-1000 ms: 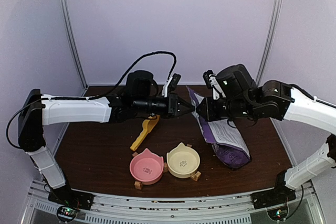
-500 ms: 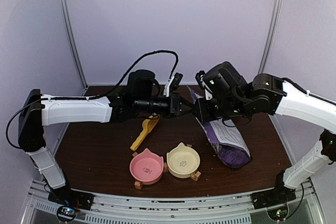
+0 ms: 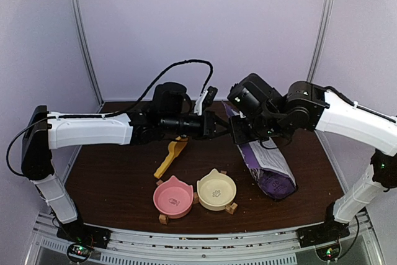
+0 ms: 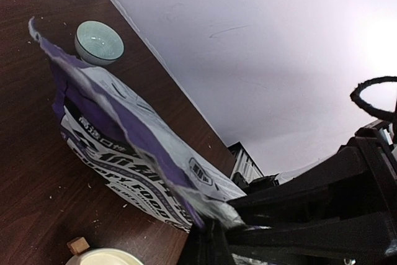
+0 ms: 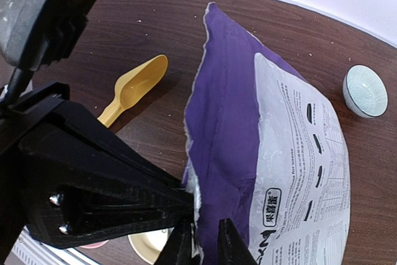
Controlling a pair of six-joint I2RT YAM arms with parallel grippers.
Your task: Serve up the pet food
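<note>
- While the left pincer (image 3: 218, 127) is pressed shut on the torn top edge of the purple bag (image 3: 268, 167), the right pincer (image 5: 205, 242) pinches the same edge just beside it, so neither one is spread
- Between the two grips the bag's mouth hangs raised above the counter (image 3: 105, 181), and its body slumps down to rest on the wood at the right
- No pet food shows in any view; I judge that it sits inside the bag, hidden by the film
- The step in hand, as I read it, is pulling the mouth apart
- A thin pinch on slick film may slip from either pincer and let the mouth drop
- A sudden tear running down the side would spill kibble over the counter and not into the pink bowl (image 3: 173, 197) or the cream bowl (image 3: 216, 190), which sit near the front edge, apart from the bag
- The wrists are crowded tip to tip, so a pull on a poor line could knock them together
- The yellow scoop (image 5: 133, 88) lies flat left of the bag, and a small green bowl (image 5: 365, 90) stands beyond it, both apart from the grips
</note>
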